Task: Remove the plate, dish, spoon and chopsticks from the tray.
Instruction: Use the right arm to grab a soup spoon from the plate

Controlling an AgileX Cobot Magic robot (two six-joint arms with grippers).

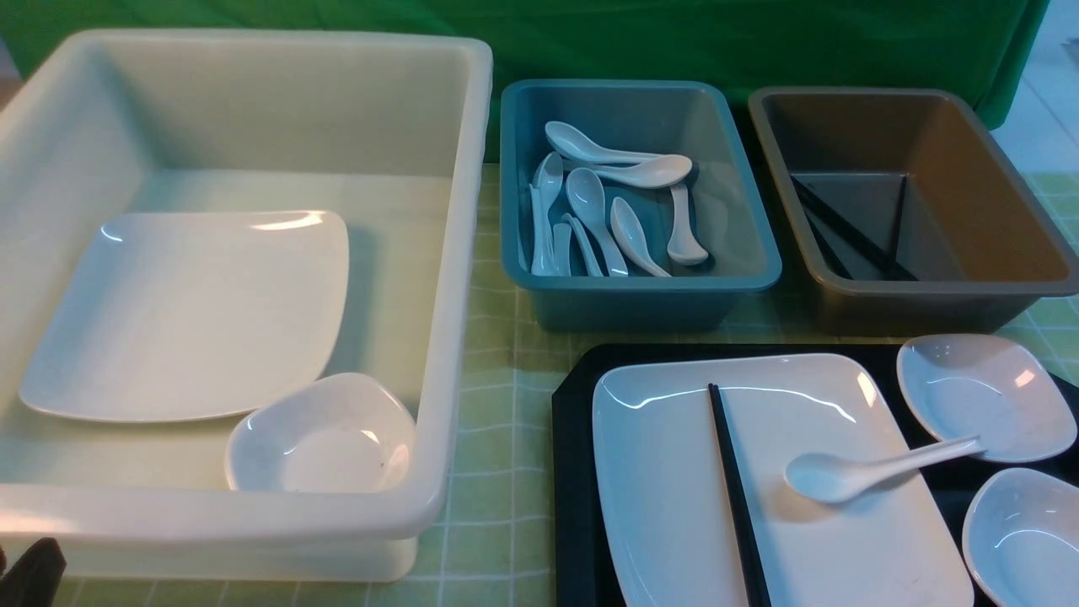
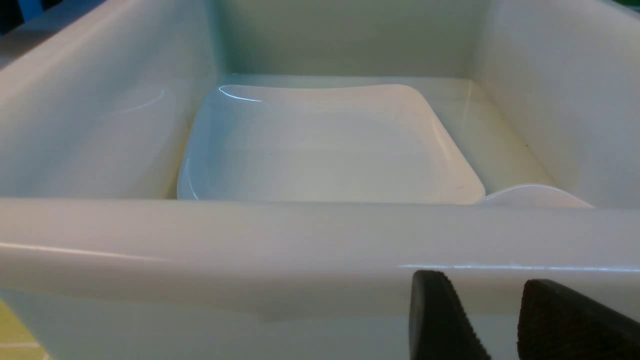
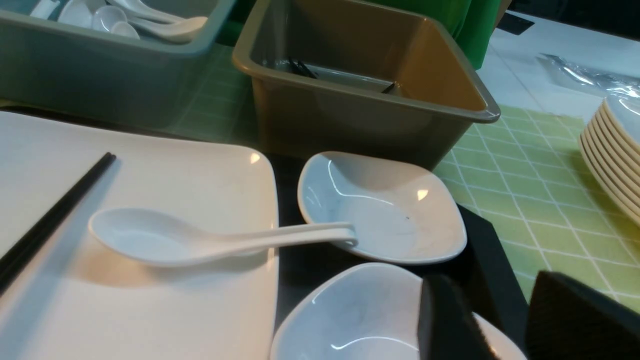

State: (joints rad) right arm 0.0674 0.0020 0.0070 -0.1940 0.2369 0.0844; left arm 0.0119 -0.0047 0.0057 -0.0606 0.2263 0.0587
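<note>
On the left part of the surface [image 1: 497, 472] stands a big white tub [image 1: 459, 253]. Inside it a second plate [image 1: 194, 312] lies flat, and a tub dish [image 1: 320, 447] sits at the near right corner of the tub, its edge just beside that plate. The left pincer [image 2: 485, 280] hangs outside the near wall of the tub, below its rim. Its two black fingers [image 2: 440, 315] stand apart and we see nothing between them.

In the middle, at the far side of the surface, stands a teal bin [image 1: 624, 308] with several white bin spoons [image 1: 590, 202] in it. To the right of it is a brown bin [image 1: 910, 308] with black sticks [image 1: 843, 232] on its bottom.

The tray [image 1: 573, 472] lies at the near right of the surface, in front of both bins. The plate [image 1: 657, 506] covers the left and middle part of the tray. The chopsticks [image 1: 735, 497] lie on the plate, left of its middle, running from its far edge to its near edge. The spoon [image 1: 843, 476] has its bowl on the right part of the plate, and its handle reaches over the gap to the rim of the far dish [image 1: 986, 396], which sits in the far right corner of the tray. The near dish [image 1: 1028, 531] is by the right edge, just beside the far dish.

The right pincer [image 3: 492, 280] hangs over the near dish with its fingers apart, gripping nothing. Past the right edge of the tray we see a stack [image 3: 610, 155] of plates.
</note>
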